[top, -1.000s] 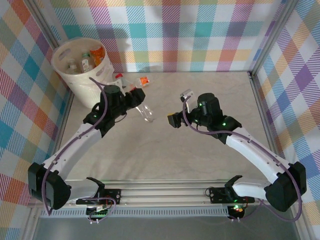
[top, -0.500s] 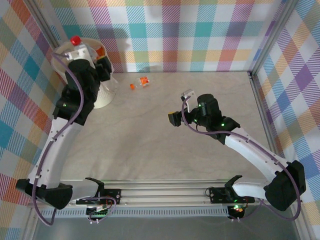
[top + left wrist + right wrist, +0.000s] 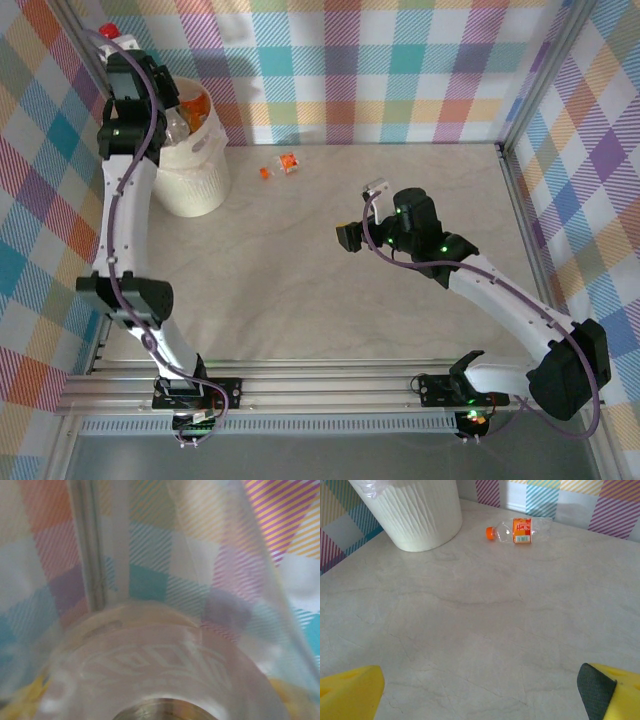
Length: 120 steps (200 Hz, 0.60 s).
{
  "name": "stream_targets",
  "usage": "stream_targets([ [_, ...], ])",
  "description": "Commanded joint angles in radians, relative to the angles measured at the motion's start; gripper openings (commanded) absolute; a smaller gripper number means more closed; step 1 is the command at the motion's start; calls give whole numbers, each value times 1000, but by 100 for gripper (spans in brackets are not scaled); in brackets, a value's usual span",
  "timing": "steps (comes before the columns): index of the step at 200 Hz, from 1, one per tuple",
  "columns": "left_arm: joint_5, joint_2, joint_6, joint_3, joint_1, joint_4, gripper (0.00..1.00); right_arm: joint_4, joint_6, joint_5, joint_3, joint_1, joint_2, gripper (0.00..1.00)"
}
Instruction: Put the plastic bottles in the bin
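Cream bin (image 3: 415,515) — orange-capped bottle (image 3: 520,530)

robot lab cell, plaid screens (image 3: 400,60), aluminium rail (image 3: 330,385)

Bare table (image 3: 300,290) runs open from the near rail to the back wall, save one orange-capped bottle (image 3: 278,166) lying near the bin (image 3: 200,185). The left arm (image 3: 125,200), a clear bottle (image 3: 160,670) in its grip, stands across the bin's left side; the right of its mouth is open.

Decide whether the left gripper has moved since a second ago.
Yes. The left gripper, holding a plastic bottle, swung from mid-table toward the far-left wall corner, past the bin.
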Motion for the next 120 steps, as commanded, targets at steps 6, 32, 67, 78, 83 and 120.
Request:
stream_targets([
  [6,54,112,-34,137,55,-62,61,13,10,12,-14,7,-19,100],
  [32,120,228,-98,252,100,-130,61,12,16,16,-16,6,-16,100],
  [67,319,318,-215,305,154,-166,64,7,22,18,-10,7,-5,100],
  [78,362,332,-253,305,162,-166,64,6,22,20,-6,7,-1,100],
  [83,371,340,-268,305,162,-166,65,5,22,21,-5,7,0,100],
  [120,424,400,-297,402,168,-187,97,0,29,18,5,7,10,100],
])
